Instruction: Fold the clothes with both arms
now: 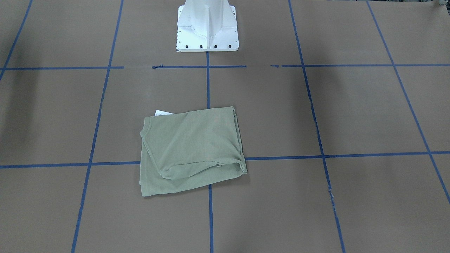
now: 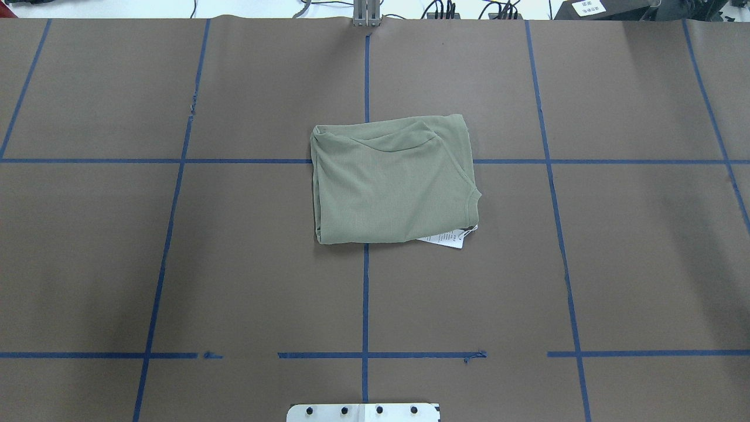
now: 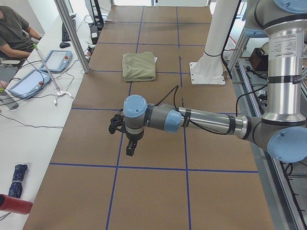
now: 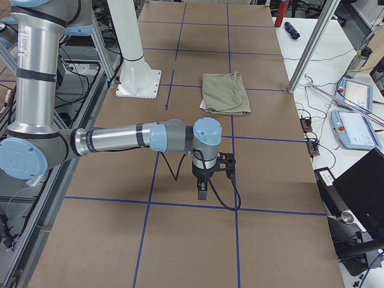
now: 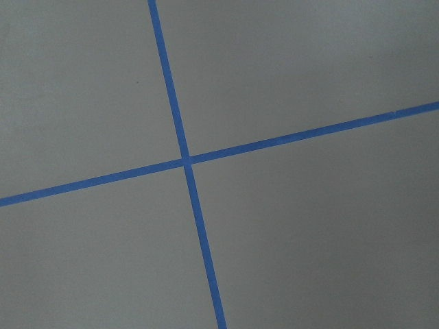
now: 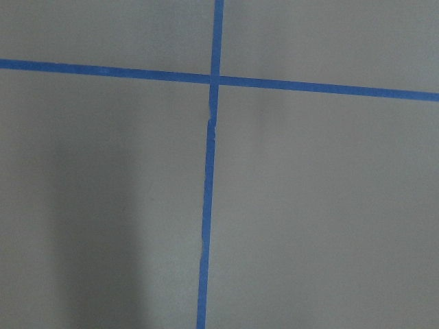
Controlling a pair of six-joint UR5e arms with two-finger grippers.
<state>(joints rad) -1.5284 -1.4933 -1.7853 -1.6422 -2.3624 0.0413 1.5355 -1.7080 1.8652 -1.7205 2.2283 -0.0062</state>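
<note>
The pale sage-green shirt lies folded into a compact rectangle at the middle of the brown table. It also shows in the overhead view, with a white paper tag sticking out from its near edge. The left gripper hangs over bare table far from the shirt, and I cannot tell whether it is open or shut. The right gripper hangs over bare table far from the shirt, and I cannot tell its state either. Both wrist views show only table and blue tape.
The white pedestal base stands behind the shirt at the robot's side. Blue tape lines grid the table. A side bench with tablets and a seated operator runs along the far edge.
</note>
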